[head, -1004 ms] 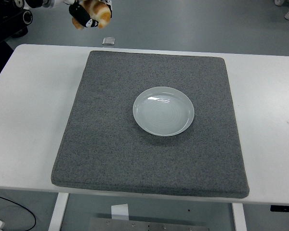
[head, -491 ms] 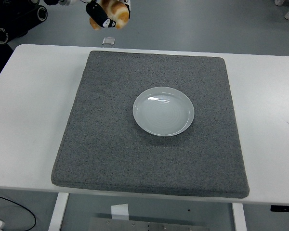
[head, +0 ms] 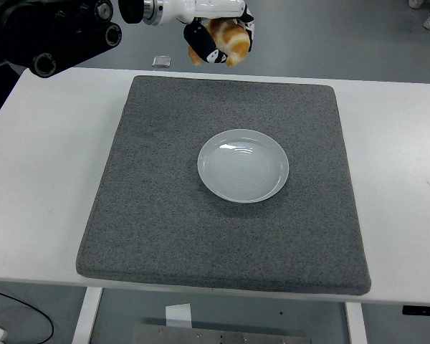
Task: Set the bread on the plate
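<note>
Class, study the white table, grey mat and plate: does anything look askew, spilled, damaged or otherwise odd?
Nothing stands out. The round pale grey plate sits flat and empty near the middle of the dark grey felt mat, which lies square on the white table. The left hand holds the golden-brown bread above the mat's far edge.

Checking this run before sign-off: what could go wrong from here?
1. The golden-brown bread roll sits high in the left hand, above the mat's far edge; a slip could drop it on the mat.
2. The shallow white ceramic plate lies loose on the grey felt mat; a hard set-down could shift it.
</note>
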`<action>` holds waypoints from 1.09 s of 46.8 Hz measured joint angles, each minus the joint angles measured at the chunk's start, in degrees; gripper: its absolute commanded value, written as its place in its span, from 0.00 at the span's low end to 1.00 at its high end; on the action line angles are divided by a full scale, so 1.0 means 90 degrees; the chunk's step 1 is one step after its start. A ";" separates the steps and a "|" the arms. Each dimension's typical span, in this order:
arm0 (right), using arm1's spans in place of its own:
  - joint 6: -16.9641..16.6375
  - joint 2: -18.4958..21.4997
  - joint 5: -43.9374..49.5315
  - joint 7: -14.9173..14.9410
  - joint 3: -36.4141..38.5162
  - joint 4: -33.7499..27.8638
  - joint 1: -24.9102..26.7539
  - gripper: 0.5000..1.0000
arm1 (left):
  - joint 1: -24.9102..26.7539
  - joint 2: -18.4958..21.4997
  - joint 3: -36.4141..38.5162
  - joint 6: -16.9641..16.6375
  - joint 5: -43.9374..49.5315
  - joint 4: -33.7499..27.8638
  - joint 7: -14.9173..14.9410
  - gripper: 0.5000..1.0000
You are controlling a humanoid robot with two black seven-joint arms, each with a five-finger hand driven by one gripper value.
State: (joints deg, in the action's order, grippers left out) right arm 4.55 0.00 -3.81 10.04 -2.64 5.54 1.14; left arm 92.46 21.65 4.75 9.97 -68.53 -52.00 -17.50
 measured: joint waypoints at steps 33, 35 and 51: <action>0.0001 0.0000 0.0001 -0.0002 0.0000 0.0000 0.0000 0.86 | -0.0624 -0.0975 0.0019 -0.0050 -0.0333 -0.0293 0.0001 0.00; 0.0001 0.0000 0.0001 -0.0001 0.0000 0.0000 0.0000 0.86 | -0.0705 -0.1018 0.0026 -0.0054 -0.0414 -0.0276 0.0001 0.00; -0.0003 0.0000 0.0004 -0.0001 0.0000 0.0000 -0.0002 0.86 | -0.1304 -0.1307 0.0039 -0.0065 -0.1126 -0.0143 0.0005 0.00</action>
State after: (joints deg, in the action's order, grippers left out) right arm 4.53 0.00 -3.77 10.03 -2.64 5.54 1.13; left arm 80.72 9.89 5.10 9.39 -78.67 -53.29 -17.45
